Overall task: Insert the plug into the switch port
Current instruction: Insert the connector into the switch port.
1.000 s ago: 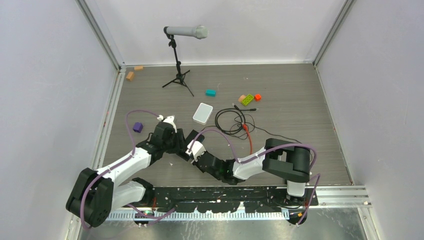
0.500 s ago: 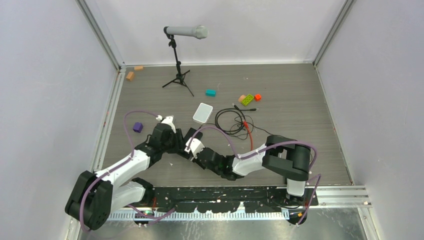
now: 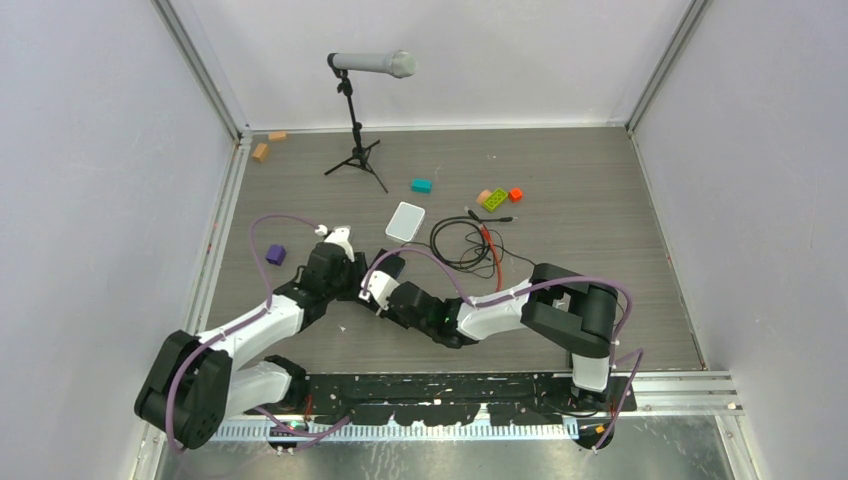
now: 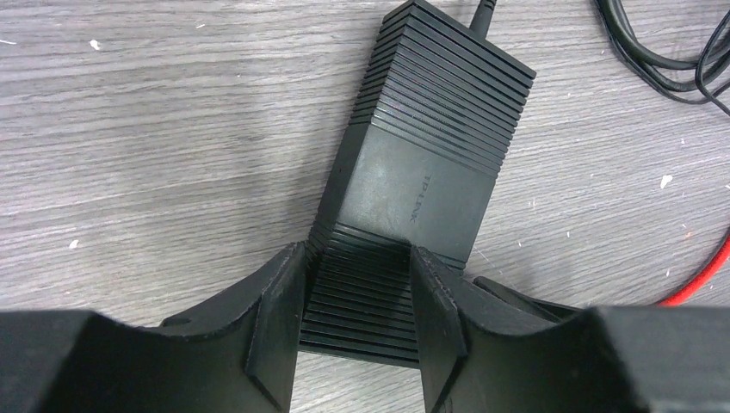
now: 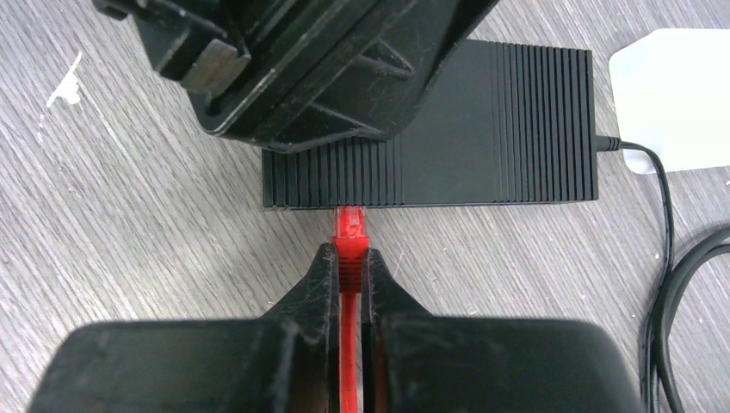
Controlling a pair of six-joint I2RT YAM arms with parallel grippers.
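Observation:
The switch is a flat black ribbed box lying on the wooden table. My left gripper is part open over its near end. In the right wrist view the same box lies crosswise, with the left gripper's body over its left part. My right gripper is shut on the red boot of the plug. The plug's tip touches the box's near long edge. The switch port itself is hidden behind the plug tip. In the top view both grippers meet at the box.
The red cable trails right, beside a coil of black cable that runs to the switch. A white rounded box lies just beyond the switch. A microphone stand and loose bricks stand farther off.
My right arm has moved slightly with the plug, closing on the switch. The left gripper has shifted slightly and is part open over the box.

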